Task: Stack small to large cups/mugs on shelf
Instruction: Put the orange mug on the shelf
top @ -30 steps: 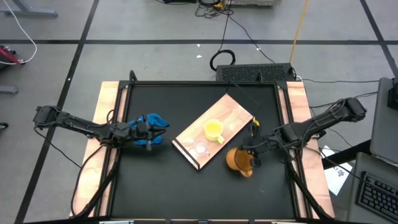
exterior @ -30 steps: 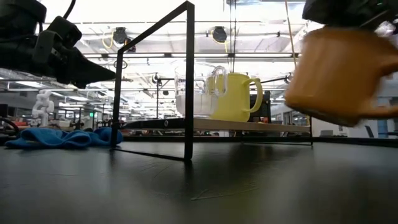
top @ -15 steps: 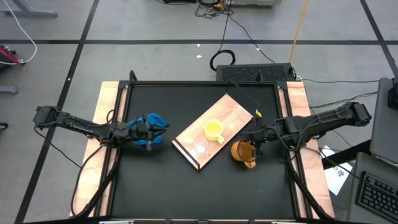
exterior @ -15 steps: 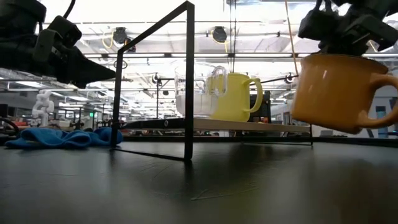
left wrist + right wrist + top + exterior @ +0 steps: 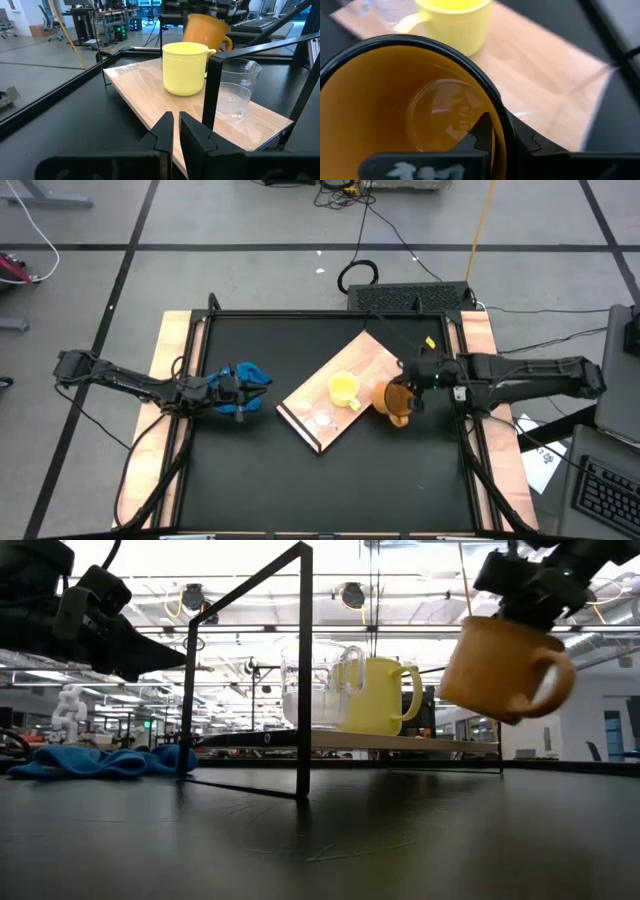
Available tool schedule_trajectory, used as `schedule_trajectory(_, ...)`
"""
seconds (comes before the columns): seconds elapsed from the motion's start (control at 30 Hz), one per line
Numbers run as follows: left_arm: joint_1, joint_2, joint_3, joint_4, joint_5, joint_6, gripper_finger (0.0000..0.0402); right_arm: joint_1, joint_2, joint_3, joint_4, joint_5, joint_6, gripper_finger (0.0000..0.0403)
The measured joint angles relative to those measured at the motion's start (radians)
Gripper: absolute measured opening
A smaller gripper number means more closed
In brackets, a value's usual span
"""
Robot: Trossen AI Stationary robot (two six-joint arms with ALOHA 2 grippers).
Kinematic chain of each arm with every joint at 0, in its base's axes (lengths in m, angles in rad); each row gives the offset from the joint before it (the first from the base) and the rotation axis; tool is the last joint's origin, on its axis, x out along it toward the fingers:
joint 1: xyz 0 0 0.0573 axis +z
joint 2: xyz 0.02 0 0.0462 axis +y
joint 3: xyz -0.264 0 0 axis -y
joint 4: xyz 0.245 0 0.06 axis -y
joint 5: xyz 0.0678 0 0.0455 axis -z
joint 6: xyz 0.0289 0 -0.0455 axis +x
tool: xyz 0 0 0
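The light-wood shelf lies slantwise at the table's middle. On it stand the yellow cup and the small clear glass cup, each on its base. The orange-brown mug hangs in the air at the shelf's right edge, beside the yellow cup, with my right gripper shut on it. In the low view the mug is tilted, with its handle on the picture's right. My left gripper is shut and empty at the table's left, pointing level toward the shelf. My right gripper pinches the mug's rim wall, one finger inside the mug and the other outside. The fingers slant down from the table's right side. The mug hangs tilted below them, lifted clear of table and shelf.
A blue cloth lies on the black tabletop beside my left gripper. A thin black rod frame stands around the shelf. Light wooden strips line the table's left and right sides.
My right gripper has carried the orange-brown mug toward the table's far edge and up to the shelf's right edge, rising a little and tipping further down. The mug stays in the hold, clear of the table, and now hangs more tilted.
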Motion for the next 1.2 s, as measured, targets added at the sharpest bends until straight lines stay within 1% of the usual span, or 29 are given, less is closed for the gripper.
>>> schedule_trajectory(0.07, 0.0, 0.0, 0.0, 0.0, 0.0, -0.001, 0.0033, -0.053, 0.0, 0.013, -0.004, -0.017, -0.032, 0.0016)
schedule_trajectory(0.3, 0.0, 0.0, 0.0, 0.0, 0.0, -0.002, 0.0033, -0.199, 0.023, 0.097, -0.008, -0.151, -0.146, 0.0016)
schedule_trajectory(0.5, 0.0, 0.0, 0.0, 0.0, 0.0, 0.003, 0.0033, -0.291, 0.131, 0.205, -0.039, -0.225, -0.213, 0.0016)
schedule_trajectory(0.63, 0.0, 0.0, 0.0, 0.0, 0.0, 0.006, 0.0033, -0.348, 0.226, 0.308, -0.097, -0.275, -0.266, 0.0016)
schedule_trajectory(0.77, 0.0, 0.0, 0.0, 0.001, 0.0, 0.006, 0.0033, -0.393, 0.319, 0.419, -0.193, -0.285, -0.339, 0.0016)
schedule_trajectory(0.9, 0.0, 0.0, 0.0, 0.001, 0.0, 0.004, 0.0033, -0.433, 0.397, 0.504, -0.27, -0.329, -0.424, 0.0016)
schedule_trajectory(1.07, 0.0, 0.0, 0.0, 0.0, 0.0, 0.005, 0.0033, -0.468, 0.472, 0.558, -0.285, -0.333, -0.485, 0.0016)
schedule_trajectory(1.2, 0.0, 0.0, 0.0, 0.0, 0.0, 0.006, 0.0033, -0.486, 0.511, 0.562, -0.275, -0.333, -0.554, 0.0016)
